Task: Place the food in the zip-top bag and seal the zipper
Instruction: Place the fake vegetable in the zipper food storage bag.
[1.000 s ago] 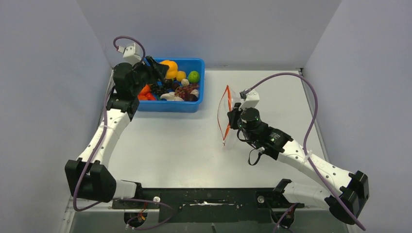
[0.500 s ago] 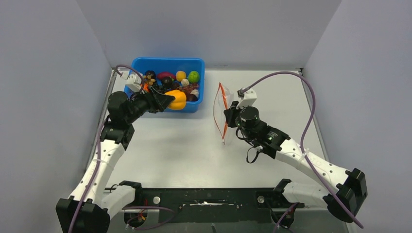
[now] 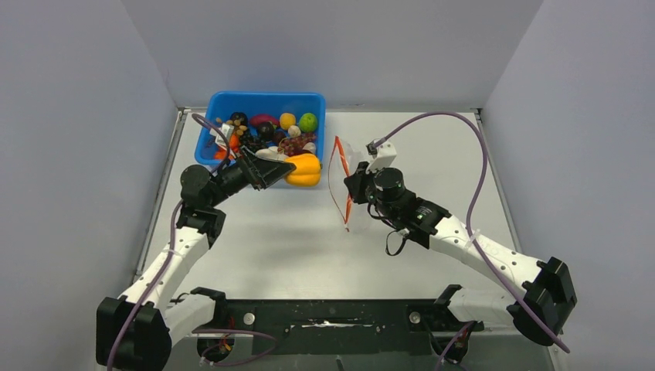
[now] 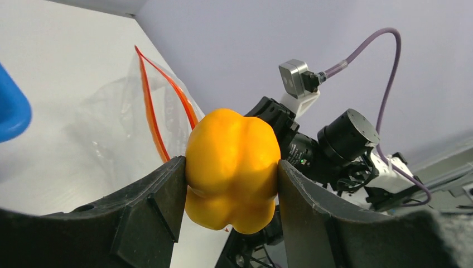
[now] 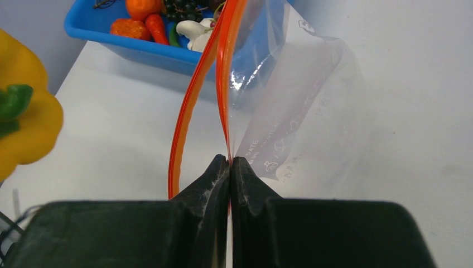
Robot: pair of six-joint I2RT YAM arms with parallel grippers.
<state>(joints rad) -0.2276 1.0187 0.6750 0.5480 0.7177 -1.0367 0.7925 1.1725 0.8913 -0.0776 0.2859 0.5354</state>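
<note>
So the left gripper (image 4: 231, 167) is clamped on the yellow pepper (image 3: 304, 169), holding it up just beside the blue bin (image 3: 232, 104) in the far-left corner, while the right gripper (image 5: 230, 167) is pinched fully closed on the zipper (image 5: 192, 106) of the zip-top bag (image 5: 301, 111), whose mouth gapes mid-counter toward the pepper.

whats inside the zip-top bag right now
Nothing visible: only table and blue bin show through the clear zip-top bag. The yellow pepper is outside it, in the left gripper. The right gripper hides the bag's near edge.
</note>
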